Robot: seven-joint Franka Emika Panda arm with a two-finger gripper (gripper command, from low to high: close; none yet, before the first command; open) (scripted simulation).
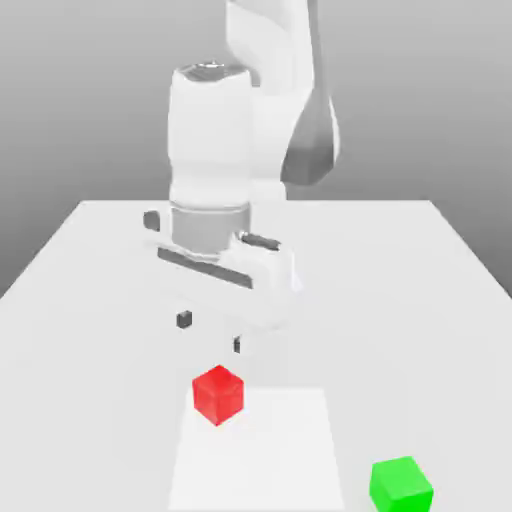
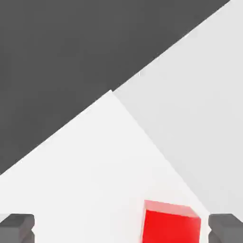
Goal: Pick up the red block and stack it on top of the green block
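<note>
The red block (image 1: 218, 393) sits on the white table in the exterior view, near the front centre. The green block (image 1: 401, 485) rests farther toward the exterior view's right, close to the front edge. My gripper (image 1: 210, 332) hangs just above and slightly behind the red block, open, its two dark fingertips (image 1: 184, 319) spread apart with nothing between them. The hand view has the red block (image 2: 171, 222) lying between the dark pads (image 2: 17, 228), closer to one pad than to the other.
The white table (image 1: 90, 300) stretches wide around both blocks. A slightly brighter rectangular patch (image 1: 280, 460) marks the surface under the red block. The table's edge and the dark floor (image 2: 71, 57) beyond it appear in the hand view.
</note>
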